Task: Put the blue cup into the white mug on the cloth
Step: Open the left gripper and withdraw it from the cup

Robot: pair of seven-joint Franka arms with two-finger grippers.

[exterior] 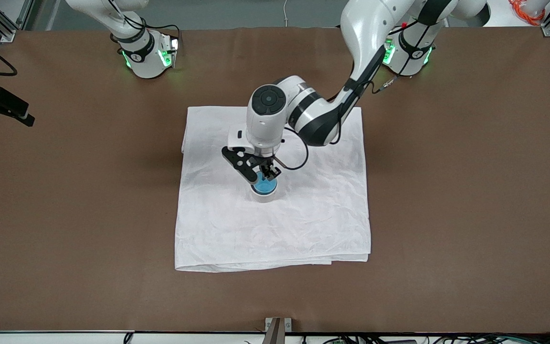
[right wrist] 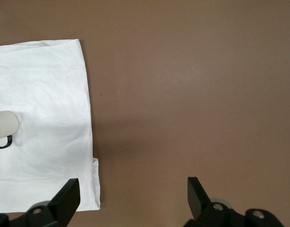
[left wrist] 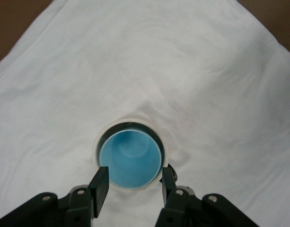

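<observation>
The white cloth [exterior: 303, 224] lies spread in the middle of the brown table. The white mug [exterior: 265, 195] stands upright on it, and the blue cup [exterior: 265, 186] sits inside the mug. In the left wrist view the cup [left wrist: 129, 158] fills the mug's rim [left wrist: 130, 124], and the dark handle [left wrist: 172, 169] peeks out beside one finger. My left gripper [left wrist: 134, 182] hangs just above the rim, open, its fingers apart on either side of the cup. My right gripper [right wrist: 130, 189] is open and empty, waiting high over bare table beside the cloth; the mug [right wrist: 6, 124] shows there too.
The brown table [exterior: 447, 191] surrounds the cloth on all sides. A black device with a cable [exterior: 3, 107] sticks in at the right arm's end. The two arm bases [exterior: 148, 52] stand along the table edge farthest from the front camera.
</observation>
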